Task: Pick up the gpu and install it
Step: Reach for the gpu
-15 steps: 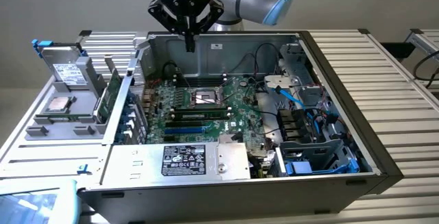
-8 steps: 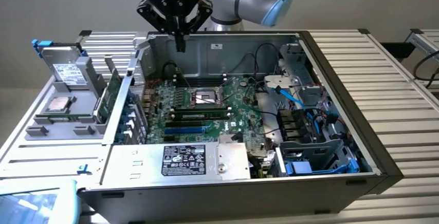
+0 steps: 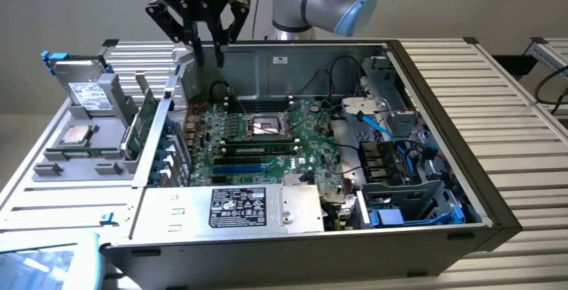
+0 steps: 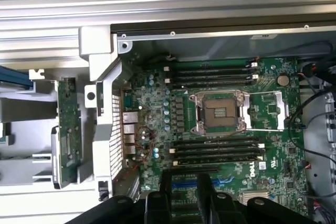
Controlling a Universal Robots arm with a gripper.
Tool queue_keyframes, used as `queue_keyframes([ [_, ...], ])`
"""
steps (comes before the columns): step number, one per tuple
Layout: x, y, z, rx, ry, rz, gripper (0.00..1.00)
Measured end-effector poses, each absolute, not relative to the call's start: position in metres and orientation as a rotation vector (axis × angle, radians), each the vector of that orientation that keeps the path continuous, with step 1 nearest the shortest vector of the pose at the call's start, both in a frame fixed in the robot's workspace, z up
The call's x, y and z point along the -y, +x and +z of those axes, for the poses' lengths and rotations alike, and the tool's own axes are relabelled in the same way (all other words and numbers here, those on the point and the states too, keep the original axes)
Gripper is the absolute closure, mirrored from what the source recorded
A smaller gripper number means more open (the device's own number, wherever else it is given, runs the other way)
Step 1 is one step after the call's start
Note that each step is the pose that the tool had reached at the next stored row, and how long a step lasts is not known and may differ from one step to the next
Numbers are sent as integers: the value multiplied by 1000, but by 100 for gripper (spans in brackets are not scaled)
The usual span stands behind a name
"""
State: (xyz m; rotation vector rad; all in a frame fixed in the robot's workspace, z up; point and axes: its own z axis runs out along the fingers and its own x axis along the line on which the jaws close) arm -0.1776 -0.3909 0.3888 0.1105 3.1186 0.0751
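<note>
Exterior view: the gpu (image 3: 135, 130) stands on edge in a grey rack (image 3: 80, 160) outside the computer case (image 3: 443, 77), toward the exterior view's left. The end effector (image 3: 209, 58) hangs above the case's rear corner, fingers slightly apart and empty, higher than the card and apart from it

Wrist view: the end effector (image 4: 185, 179) looks down over the motherboard (image 4: 273, 103); the gpu (image 4: 68, 124) sits edge-on beyond the case wall. It is likely light, stiff and fragile, so best pinched across its upper board edge, clear of components
</note>
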Motion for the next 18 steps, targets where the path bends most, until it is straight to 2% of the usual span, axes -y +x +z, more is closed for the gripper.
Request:
queue_keyframes([
  [1, 390, -182, 388, -3119, 110, 75, 62],
  [7, 383, -210, 384, -3119, 111, 75, 60],
  [8, 382, -214, 383, -3119, 110, 75, 54],
  [18, 370, -260, 374, -3119, 110, 75, 54],
])
